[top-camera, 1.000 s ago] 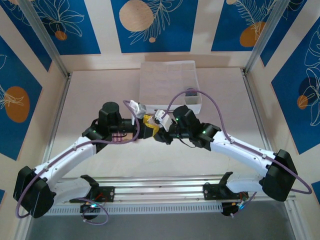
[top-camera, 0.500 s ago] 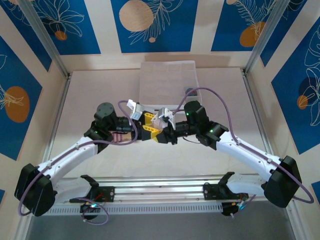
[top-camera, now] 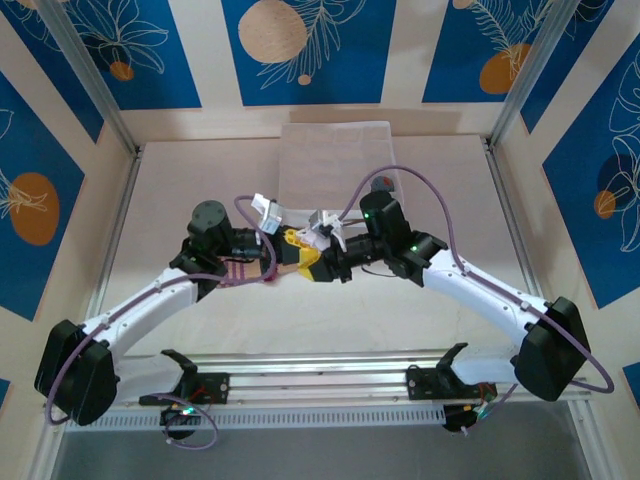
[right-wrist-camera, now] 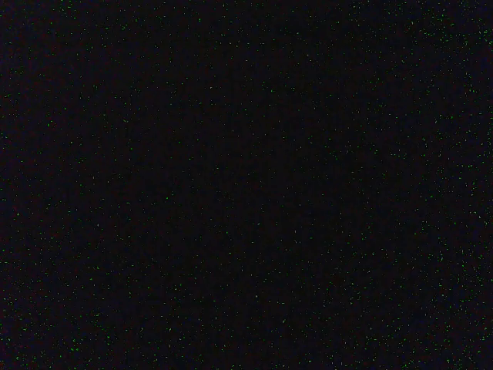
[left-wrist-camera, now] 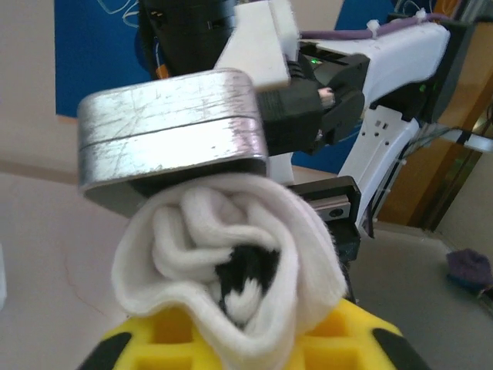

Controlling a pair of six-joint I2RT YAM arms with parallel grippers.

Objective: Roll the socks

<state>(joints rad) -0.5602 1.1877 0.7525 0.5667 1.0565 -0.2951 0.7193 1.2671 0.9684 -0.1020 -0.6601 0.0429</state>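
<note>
- I have both arms meeting at the middle of the tabletop (top-camera: pixel 200 180), just in front of the white cloth box (top-camera: pixel 335 160).
- The left hand (top-camera: pixel 292 246) and right hand (top-camera: pixel 316 266) are tip to tip there.
- In the left wrist view the white sock (left-wrist-camera: pixel 223 262) is a tight roll, with a black patch showing at its centre.
- The roll is held up off the tabletop.
- A scuffed silver block (left-wrist-camera: pixel 173 127) presses on top of the roll, and the right arm (left-wrist-camera: pixel 393 69) stands behind it.
- The left hand's yellow fingers (left-wrist-camera: pixel 158 343) are closing under the roll, on its lower fold. There is cloth between them.
- My right wrist camera is dark, so I cannot tell whether the right hand is spread or pinching.
- A grey sock (top-camera: pixel 382 184) sits in the box's near right corner.
</note>
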